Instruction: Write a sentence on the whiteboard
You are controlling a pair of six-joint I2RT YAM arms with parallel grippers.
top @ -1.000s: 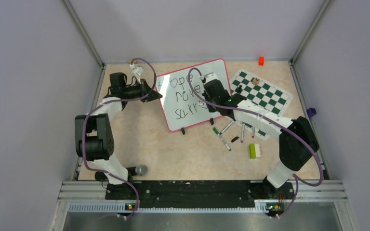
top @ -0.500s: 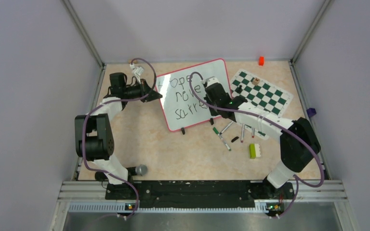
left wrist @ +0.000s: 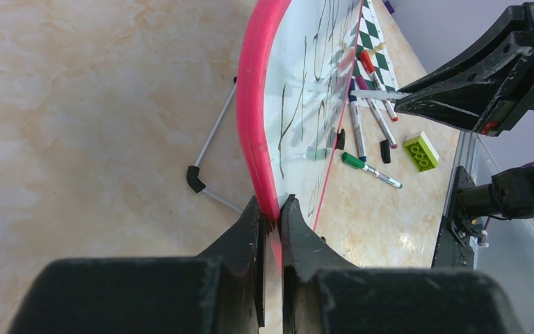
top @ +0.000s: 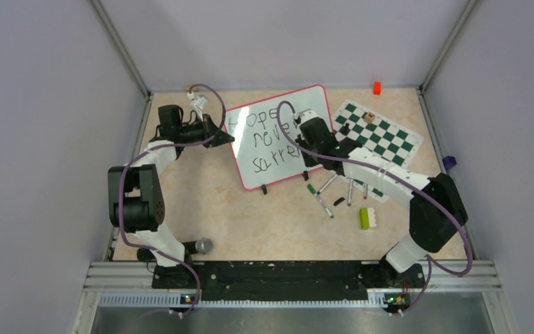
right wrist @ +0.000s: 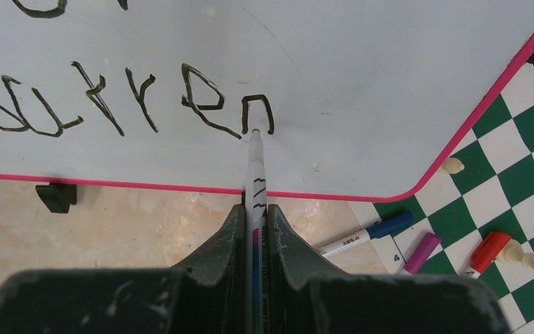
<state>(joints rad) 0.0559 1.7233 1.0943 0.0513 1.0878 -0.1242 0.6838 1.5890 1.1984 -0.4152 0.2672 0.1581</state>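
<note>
From the left wrist: shows the left gripper (left wrist: 271,223) at bottom centre, clenched on the pink rim of the whiteboard (left wrist: 288,69), with the board stretching up to the top edge. To its right, loose markers (left wrist: 370,172) and a green brick (left wrist: 421,151).

From the right wrist: shows the right gripper (right wrist: 255,216) at bottom centre, grasping a pen (right wrist: 255,174), tip touching the board at the last letter of the sentence (right wrist: 139,97), just above the centre. At right, a chess mat (right wrist: 521,160).

From above: finds the board at upper centre, between both grippers, three lines of writing on it, mat at its right.
</note>
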